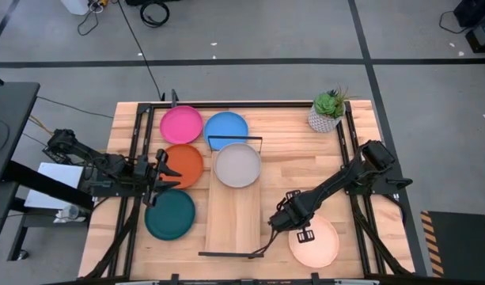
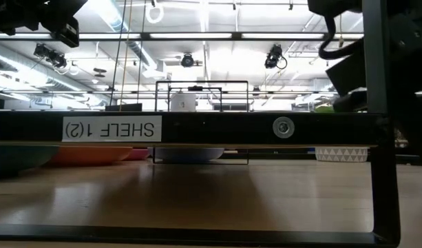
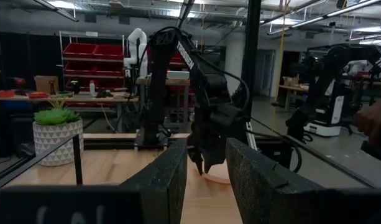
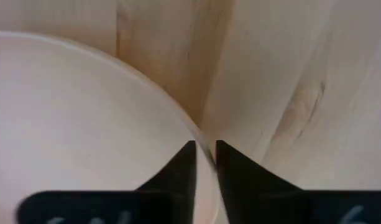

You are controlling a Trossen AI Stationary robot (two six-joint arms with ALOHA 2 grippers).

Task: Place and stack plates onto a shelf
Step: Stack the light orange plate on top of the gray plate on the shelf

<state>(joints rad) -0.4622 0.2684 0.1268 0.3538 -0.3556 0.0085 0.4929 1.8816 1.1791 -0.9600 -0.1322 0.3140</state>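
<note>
Here the right gripper (image 4: 204, 163) pinches the cream plate's (image 4: 72, 124) rim, fingers nearly closed; left gripper (image 1: 164, 176) fingers stand narrowly apart beside the orange plate (image 1: 187, 164).

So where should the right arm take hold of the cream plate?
By its thin raised rim, coming down from above. The cream plate lies flat on the tabletop, so only the edge fits between the jaws; the right gripper already straddles it.

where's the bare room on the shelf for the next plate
The shelf is bare from the grey plate at its far end to its near rail. Left is crowded: pink, blue, orange, teal plates. The right gripper grips the cream plate.
</note>
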